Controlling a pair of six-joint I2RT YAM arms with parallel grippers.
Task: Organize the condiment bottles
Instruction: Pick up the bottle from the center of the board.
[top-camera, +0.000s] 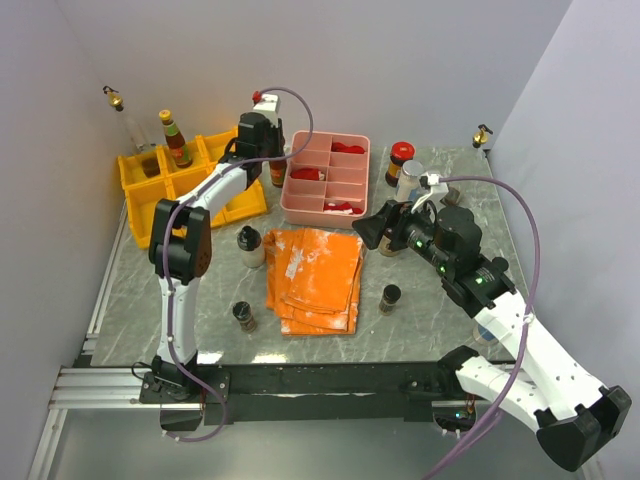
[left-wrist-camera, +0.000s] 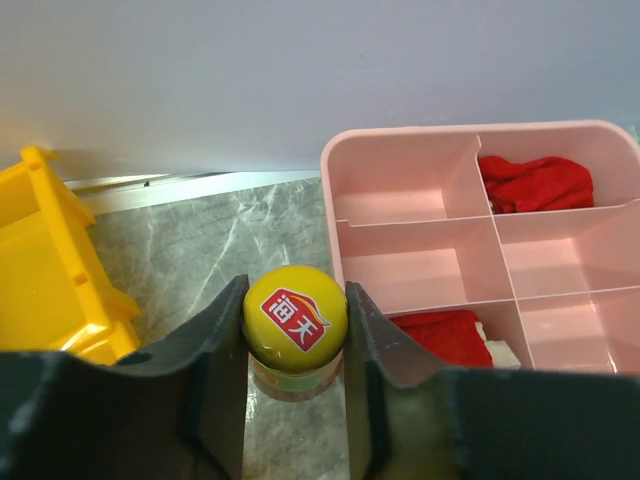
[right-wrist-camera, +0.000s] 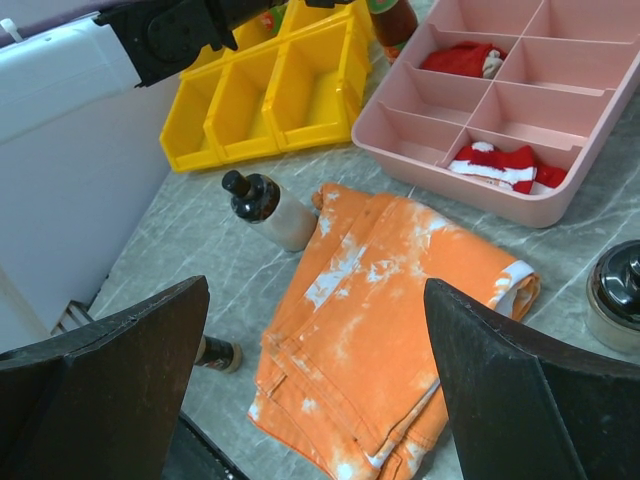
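Yellow-capped bottle (left-wrist-camera: 295, 330) — inside left gripper (left-wrist-camera: 296, 372)

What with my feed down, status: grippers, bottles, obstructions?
Left gripper shut on yellow-cap bottle. Right gripper open, empty, pointed at the cloth. Pink tray close beside the bottle; yellow bin on its other side.

Left gripper (left-wrist-camera: 295, 305) clamped; right gripper (right-wrist-camera: 315, 290) gapes wide.

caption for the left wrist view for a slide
Left fingers closed on a yellow-capped bottle beside the pink tray.
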